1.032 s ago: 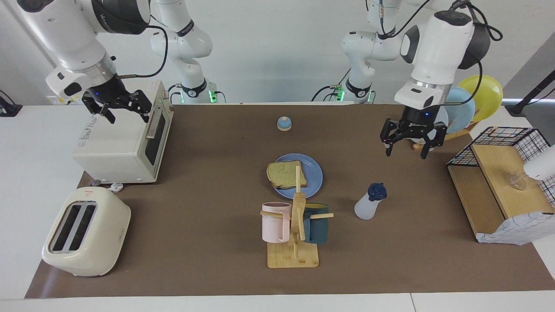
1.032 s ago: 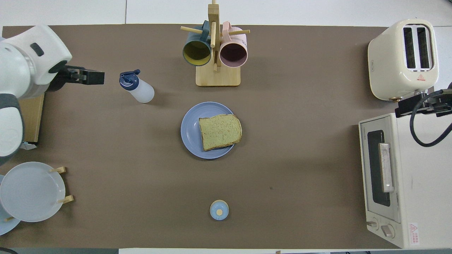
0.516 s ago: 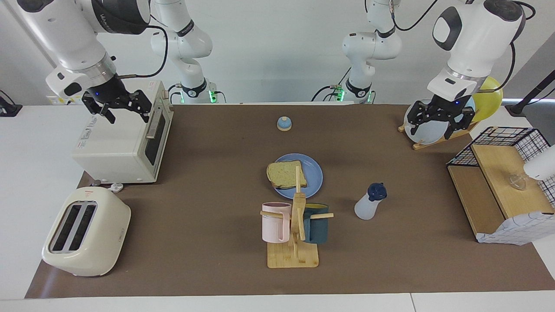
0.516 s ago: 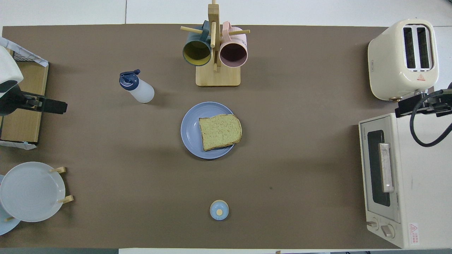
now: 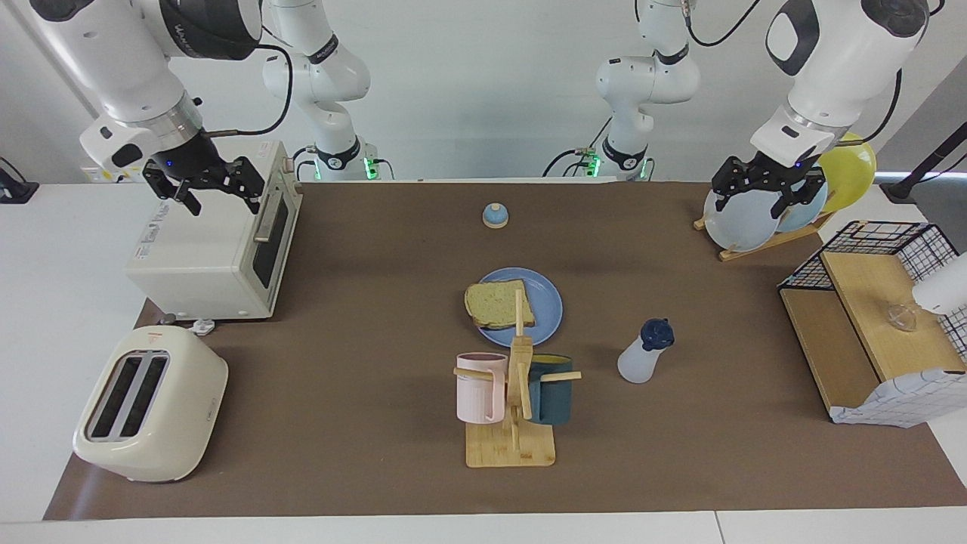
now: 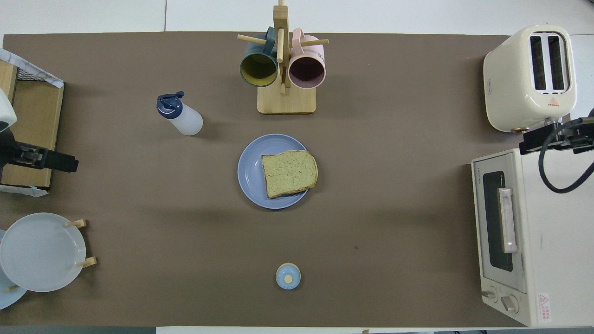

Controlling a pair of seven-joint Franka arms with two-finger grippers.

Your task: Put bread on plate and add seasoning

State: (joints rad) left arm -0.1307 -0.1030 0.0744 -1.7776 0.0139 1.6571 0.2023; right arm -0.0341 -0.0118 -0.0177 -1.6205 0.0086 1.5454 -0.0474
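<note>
The bread point(image 5: 498, 304) lies on the blue plate point(image 5: 548, 301) in the middle of the mat; both also show in the overhead view, bread point(image 6: 289, 172) on plate point(image 6: 250, 172). The seasoning bottle point(image 5: 642, 353) with its navy cap stands on the mat, farther from the robots than the plate and toward the left arm's end; it also shows in the overhead view point(image 6: 181, 117). My left gripper point(image 5: 755, 205) is open and empty, raised near the racked plates, well apart from the bottle. My right gripper point(image 5: 219, 198) is open and empty over the toaster oven.
A mug tree point(image 5: 514, 393) with a pink and a teal mug stands just farther than the plate. A small bell point(image 5: 495, 216) sits nearer the robots. Toaster oven point(image 5: 215, 253) and toaster point(image 5: 151, 404) are at the right arm's end; plate rack point(image 5: 778, 211) and wire shelf point(image 5: 869, 317) at the left arm's end.
My left gripper has drawn back from above the bottle's area to near the racked plates. The right arm, bottle, bread and plate have not moved.
</note>
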